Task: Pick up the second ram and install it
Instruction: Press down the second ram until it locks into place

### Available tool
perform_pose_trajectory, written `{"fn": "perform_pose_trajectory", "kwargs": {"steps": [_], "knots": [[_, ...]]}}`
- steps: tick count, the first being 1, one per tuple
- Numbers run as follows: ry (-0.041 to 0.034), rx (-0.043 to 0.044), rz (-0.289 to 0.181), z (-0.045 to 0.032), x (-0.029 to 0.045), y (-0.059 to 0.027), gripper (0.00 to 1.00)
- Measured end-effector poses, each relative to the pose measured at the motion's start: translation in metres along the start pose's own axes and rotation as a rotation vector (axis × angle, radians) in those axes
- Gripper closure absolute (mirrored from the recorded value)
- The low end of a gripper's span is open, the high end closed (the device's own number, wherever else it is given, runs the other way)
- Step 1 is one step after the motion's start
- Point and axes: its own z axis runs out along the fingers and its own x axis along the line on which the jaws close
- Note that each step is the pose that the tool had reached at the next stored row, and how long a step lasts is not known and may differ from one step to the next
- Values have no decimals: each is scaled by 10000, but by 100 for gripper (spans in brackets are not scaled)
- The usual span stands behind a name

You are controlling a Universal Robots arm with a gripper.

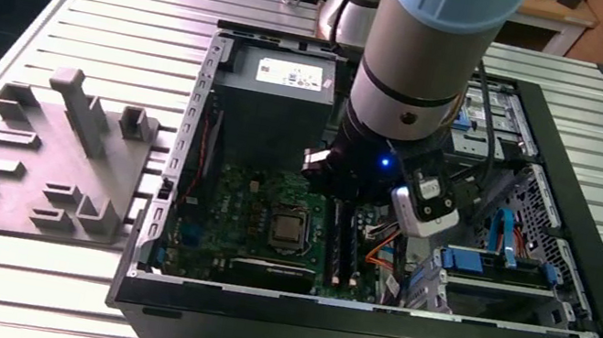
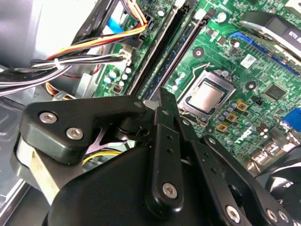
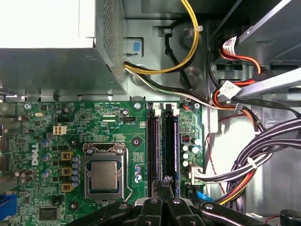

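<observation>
Two slot rails (image 3: 153, 146) run side by side on the motherboard (image 3: 94, 127). The gripper (image 3: 165, 181) hangs low over them, jaws clenched together. I cannot tell the second ram apart from the rails; I judge it is at the rail under the tips. Step in hand: seating. This calls for straight, even downward pressure.

The tool (image 2: 162, 101) is matt black plastic or metal links with bright steel screws. The motherboard (image 3: 108, 127) is glossy green laminate; its processor (image 3: 104, 175) has a brushed metal lid. The power-supply box (image 1: 275, 90) is dull grey sheet metal. The bench (image 1: 130, 18) is ribbed, satin aluminium. Cables (image 3: 263, 141) look smooth plastic-sheathed.
</observation>
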Motion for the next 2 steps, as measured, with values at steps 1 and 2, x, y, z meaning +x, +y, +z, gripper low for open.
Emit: {"fn": "perform_pose_trajectory", "kwargs": {"steps": [1, 2], "knots": [[0, 0, 0, -1, 0, 0, 90], [0, 1, 1, -2, 0, 0, 90]]}}
